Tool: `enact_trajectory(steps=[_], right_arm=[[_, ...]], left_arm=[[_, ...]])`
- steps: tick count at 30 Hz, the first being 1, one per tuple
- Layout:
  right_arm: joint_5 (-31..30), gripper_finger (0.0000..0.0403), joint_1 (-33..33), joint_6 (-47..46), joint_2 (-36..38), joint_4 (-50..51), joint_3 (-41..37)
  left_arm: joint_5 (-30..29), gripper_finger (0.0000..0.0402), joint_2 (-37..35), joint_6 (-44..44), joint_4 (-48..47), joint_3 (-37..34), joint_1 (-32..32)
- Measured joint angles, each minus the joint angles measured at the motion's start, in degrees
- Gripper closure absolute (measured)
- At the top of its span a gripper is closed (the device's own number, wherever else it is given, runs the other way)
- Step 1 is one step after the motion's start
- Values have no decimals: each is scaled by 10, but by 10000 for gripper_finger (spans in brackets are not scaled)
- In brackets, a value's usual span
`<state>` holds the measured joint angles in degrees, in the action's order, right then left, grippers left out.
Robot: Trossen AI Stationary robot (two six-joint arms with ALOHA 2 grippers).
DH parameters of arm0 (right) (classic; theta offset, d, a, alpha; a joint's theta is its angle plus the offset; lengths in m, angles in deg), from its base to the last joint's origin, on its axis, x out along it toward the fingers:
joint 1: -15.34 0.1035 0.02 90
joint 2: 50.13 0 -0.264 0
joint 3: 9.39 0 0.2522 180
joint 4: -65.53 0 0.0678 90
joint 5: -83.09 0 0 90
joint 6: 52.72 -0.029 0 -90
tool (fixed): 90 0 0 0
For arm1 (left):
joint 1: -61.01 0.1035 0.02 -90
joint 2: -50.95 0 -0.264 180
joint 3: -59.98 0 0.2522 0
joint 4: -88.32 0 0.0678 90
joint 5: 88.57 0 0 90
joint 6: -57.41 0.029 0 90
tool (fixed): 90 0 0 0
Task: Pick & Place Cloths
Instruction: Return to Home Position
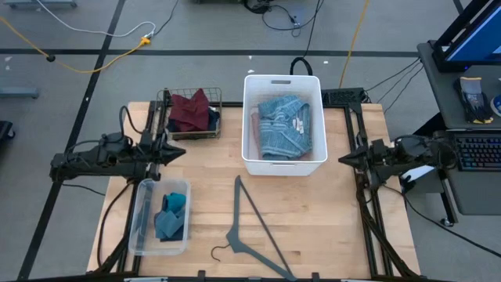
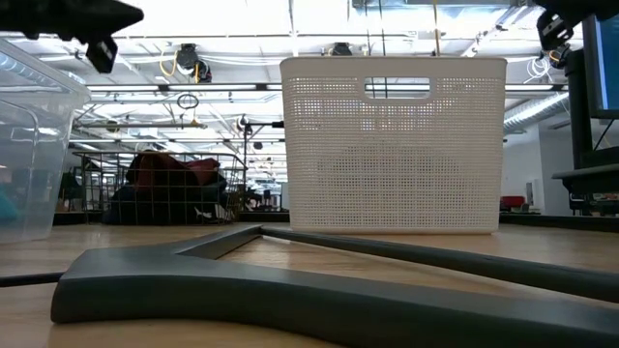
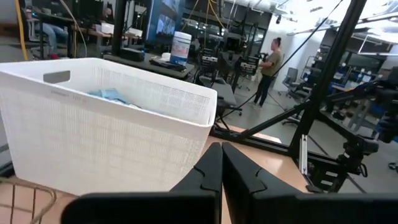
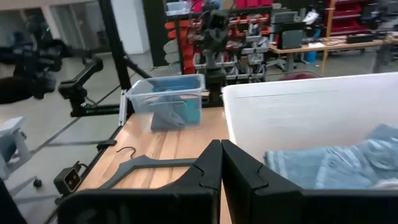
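A light-blue striped shirt (image 1: 280, 127) lies crumpled inside the white perforated basket (image 1: 247, 117), with a pink edge showing at its left side; the right wrist view shows the shirt (image 4: 336, 165) too. A maroon garment (image 1: 190, 110) with a dark piece beside it fills the wire basket (image 1: 216, 133). Teal and blue pieces (image 1: 171, 215) lie in the clear plastic bin (image 1: 139, 219). My left gripper (image 1: 182, 153) is shut, hovering left of the white basket. My right gripper (image 1: 341, 159) is shut, hovering right of it. Neither touches anything.
A grey clothes hanger (image 1: 252, 227) lies flat on the wooden table (image 1: 329, 227) near the front edge, its hook (image 1: 219, 251) toward the clear bin. Black arm frames stand along both table sides. A person (image 3: 270, 68) stands far behind in the room.
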<state>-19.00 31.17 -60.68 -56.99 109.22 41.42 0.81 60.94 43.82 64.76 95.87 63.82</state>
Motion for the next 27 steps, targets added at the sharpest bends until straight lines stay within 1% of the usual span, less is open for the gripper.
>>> enact_trajectory(steps=[4,6,10,14,17,23,27], right_arm=[[-27,403,0,-1,46,38,0],[-31,403,0,-1,65,50,0],[-29,403,0,1,66,77,0],[-30,403,0,-7,60,94,-2],[-29,403,0,-8,62,78,-8],[-25,403,0,-8,62,50,-31],[4,403,0,-5,61,23,-52]], left_arm=[[-1,391,-39,-5,0,-32,0],[-7,384,-54,-7,1,-45,0],[-10,384,-77,-11,0,-73,0],[-11,396,-90,-22,3,-100,0],[-11,399,-94,-33,5,-118,0],[-17,381,-94,-44,8,-140,0],[-25,389,-94,-50,17,-161,0]])
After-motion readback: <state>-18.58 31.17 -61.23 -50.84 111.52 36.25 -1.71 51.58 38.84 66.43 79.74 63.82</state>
